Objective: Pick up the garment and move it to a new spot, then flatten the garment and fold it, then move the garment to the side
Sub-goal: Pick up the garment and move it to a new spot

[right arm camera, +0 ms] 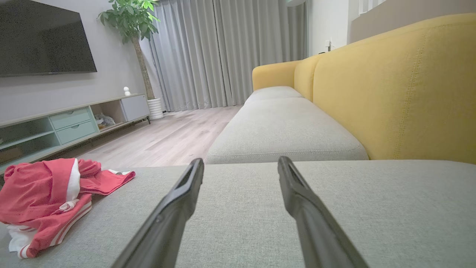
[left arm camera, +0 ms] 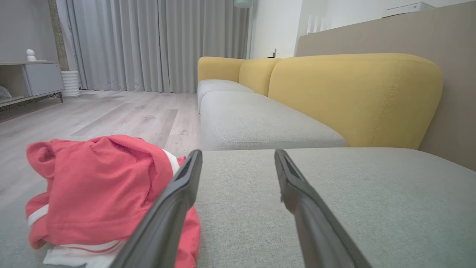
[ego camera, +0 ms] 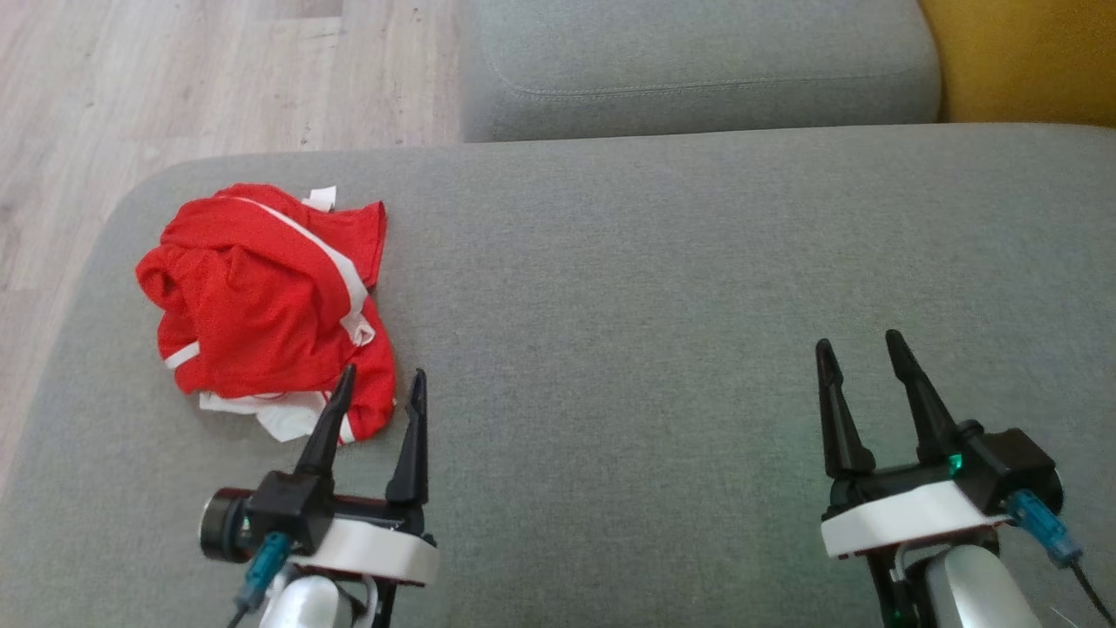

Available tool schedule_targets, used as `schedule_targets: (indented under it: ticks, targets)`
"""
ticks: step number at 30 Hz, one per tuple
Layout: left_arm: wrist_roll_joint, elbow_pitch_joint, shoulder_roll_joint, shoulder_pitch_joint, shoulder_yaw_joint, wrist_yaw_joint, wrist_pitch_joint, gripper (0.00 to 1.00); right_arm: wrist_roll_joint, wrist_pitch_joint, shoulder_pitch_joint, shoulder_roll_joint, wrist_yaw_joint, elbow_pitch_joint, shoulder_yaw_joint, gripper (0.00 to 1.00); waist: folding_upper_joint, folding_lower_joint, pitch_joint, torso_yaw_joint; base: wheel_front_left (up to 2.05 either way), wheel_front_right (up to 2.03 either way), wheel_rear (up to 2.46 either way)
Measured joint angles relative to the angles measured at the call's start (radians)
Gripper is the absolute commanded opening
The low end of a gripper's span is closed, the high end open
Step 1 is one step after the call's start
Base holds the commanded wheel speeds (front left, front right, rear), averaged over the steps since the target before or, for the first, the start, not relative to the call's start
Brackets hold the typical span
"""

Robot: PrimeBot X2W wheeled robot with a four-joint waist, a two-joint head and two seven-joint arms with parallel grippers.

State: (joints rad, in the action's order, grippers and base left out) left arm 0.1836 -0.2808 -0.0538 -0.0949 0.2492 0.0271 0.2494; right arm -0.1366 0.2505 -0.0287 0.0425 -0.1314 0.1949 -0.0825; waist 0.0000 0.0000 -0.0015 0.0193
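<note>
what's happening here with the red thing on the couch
A crumpled red and white garment lies on the grey sofa cushion, not yet picked up, flattened or folded. Both grippers are open and hold nothing. The left gripper sits right by the garment's near edge, with a corner of the garment showing between its fingers. The right gripper is well off to the side, over bare cushion.

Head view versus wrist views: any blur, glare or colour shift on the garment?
Head view: soft overall, garment saturated red, no glare, small green light glowing on the right pincer. Left wrist view: garment washed to pinkish red, own fingers soft near the bottom edge. Right wrist view: same paler red, even light, no hard shadows.
</note>
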Motion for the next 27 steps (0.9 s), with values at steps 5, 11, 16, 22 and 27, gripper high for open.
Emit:
schedule_targets:
  ticks: [5, 11, 16, 22, 27]
  targets:
    - [0.000, 0.003, 0.002, 0.000, -0.025, 0.000, 0.000, 1.00, 0.000, 0.000, 0.000, 0.000, 0.000, -0.001, -0.011, 1.00, 0.0000, 0.0000, 0.001, 0.022, 0.00, 0.00, 0.00]
    - [-0.009, 0.003, 0.002, 0.001, -0.034, 0.001, 0.000, 1.00, 0.000, 0.000, 0.000, 0.001, 0.000, -0.001, -0.045, 1.00, 0.0000, 0.0000, -0.002, 0.073, 0.00, 0.00, 0.00]
    - [-0.009, -0.001, 0.002, 0.011, -0.053, 0.001, 0.000, 1.00, 0.000, 0.000, 0.001, 0.001, 0.000, 0.001, -0.080, 1.00, 0.0000, 0.0000, -0.009, 0.127, 0.00, 0.00, 0.00]
    - [-0.018, -0.002, 0.002, 0.036, -0.056, 0.004, 0.000, 1.00, -0.013, 0.000, 0.003, 0.001, 0.000, 0.002, -0.105, 1.00, 0.0000, 0.0000, -0.017, 0.204, 0.00, 0.00, 0.00]
    - [-0.018, -0.007, 0.002, 0.040, -0.057, 0.004, 0.000, 1.00, -0.022, 0.000, 0.015, 0.001, 0.000, 0.005, -0.114, 1.00, 0.0000, 0.0000, -0.026, 0.270, 0.00, 0.00, 0.00]
